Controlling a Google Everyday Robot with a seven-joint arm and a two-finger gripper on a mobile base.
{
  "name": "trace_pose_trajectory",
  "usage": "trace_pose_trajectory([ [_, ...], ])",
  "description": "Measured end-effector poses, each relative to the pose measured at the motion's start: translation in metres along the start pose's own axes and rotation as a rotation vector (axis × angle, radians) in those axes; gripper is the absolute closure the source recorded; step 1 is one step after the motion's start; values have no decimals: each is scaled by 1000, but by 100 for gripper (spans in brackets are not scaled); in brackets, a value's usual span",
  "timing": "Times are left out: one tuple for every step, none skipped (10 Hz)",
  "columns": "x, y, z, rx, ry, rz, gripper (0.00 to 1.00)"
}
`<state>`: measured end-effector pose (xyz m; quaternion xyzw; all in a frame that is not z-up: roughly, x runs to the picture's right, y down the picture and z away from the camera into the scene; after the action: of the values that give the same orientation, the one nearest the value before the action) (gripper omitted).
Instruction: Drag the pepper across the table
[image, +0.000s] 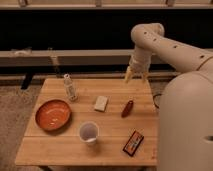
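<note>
- Camera view: the tool (136, 76) hangs over the far right corner of the tabletop (60, 147), its two fingers spread apart with nothing between them.
- The pepper (127, 108) lies flat, slanted, toward the right edge about midway between the far and near edges, well apart from the tool.
- A pale block (101, 103) sits just left of the pepper, not touching it.
- A small bottle (69, 87) stands toward the far left corner.
- An orange plate (52, 114) rests by the left edge.
- A white cup (88, 132) stands near the near edge.
- A red-and-black box (133, 143) lies toward the near right corner.
</note>
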<state>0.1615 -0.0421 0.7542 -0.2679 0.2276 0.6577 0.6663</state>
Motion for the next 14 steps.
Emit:
trace_pose_trajectory([
  [0,0,0,0,0,0,35],
  [0,0,0,0,0,0,35],
  [0,0,0,0,0,0,35],
  [0,0,0,0,0,0,35],
  [0,0,0,0,0,0,35],
  [0,0,0,0,0,0,35],
  [0,0,0,0,0,0,35],
  [0,0,0,0,0,0,35],
  [0,0,0,0,0,0,35],
  [0,0,0,0,0,0,35],
  [0,0,0,1,0,0,35],
  [0,0,1,4,-4,9,35],
  [-8,-1,6,7,-31,24,35],
  [-15,-2,16,12,-44,37,35],
])
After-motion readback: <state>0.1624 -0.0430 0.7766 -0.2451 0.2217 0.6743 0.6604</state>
